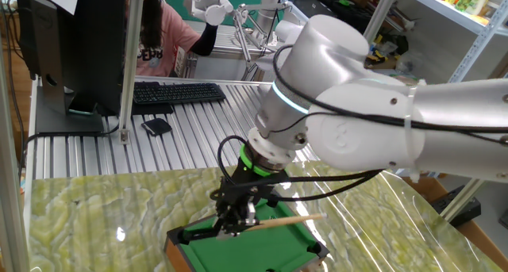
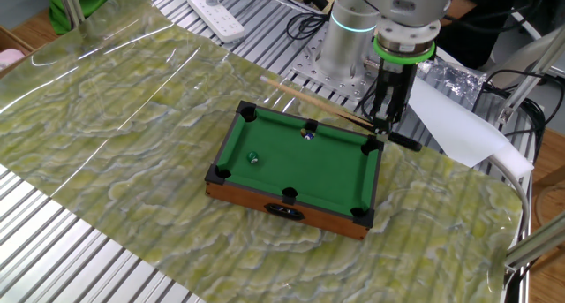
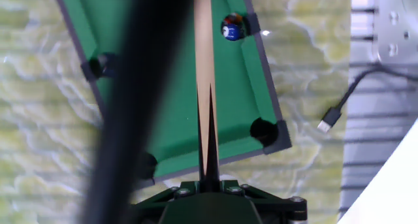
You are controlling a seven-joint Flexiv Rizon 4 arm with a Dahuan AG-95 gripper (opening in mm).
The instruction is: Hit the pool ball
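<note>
At the table's (image 2: 265, 175) upper right corner the gripper (image 2: 385, 119) is clamped narrowly on the cue (image 2: 309, 100). With the ball (image 2: 252, 158) lying mid-left, aiming the tip squarely before stroking seems wise.

Open felt (image 2: 296, 166) around pool ball (image 2: 252, 158)

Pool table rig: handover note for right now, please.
Gripper: shut on the cue stick, above the far rail by a corner pocket.
Mini pool table: on the marbled mat.
Green pool ball: on the felt toward the end away from the gripper, not touched.
Another ball: at the far side pocket.
Done: cue grasped. Left: aim, strike the green ball.
</note>
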